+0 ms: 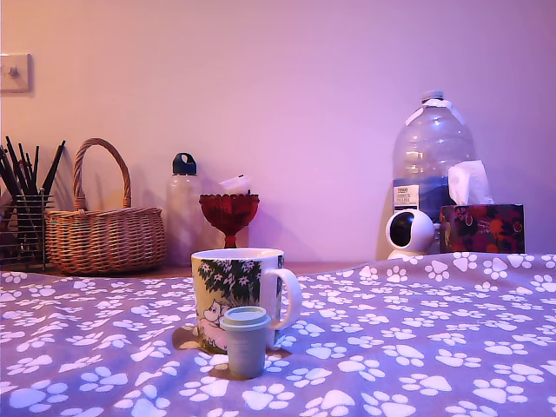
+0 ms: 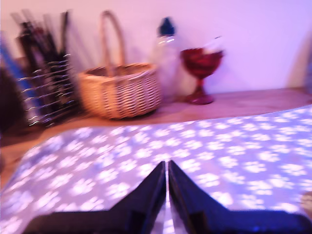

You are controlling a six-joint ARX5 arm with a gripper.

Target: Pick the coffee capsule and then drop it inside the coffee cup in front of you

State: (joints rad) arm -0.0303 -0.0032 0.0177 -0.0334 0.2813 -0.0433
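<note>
Capsule (image 1: pixel 246 341) stood rim-up, touching cup (image 1: pixel 238 295).
Probably light, stiff, slippery; best gripped below the rim. Gripper (image 2: pixel 167 168) seen closed, empty.

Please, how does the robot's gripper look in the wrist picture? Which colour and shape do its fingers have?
Only the gripper is seen, and only in the wrist view; the exterior view shows no arm. It has two dark, nearly black fingers, each wide at the base and tapering to a narrow point. No cables or markings can be made out, since the picture is blurred.
</note>
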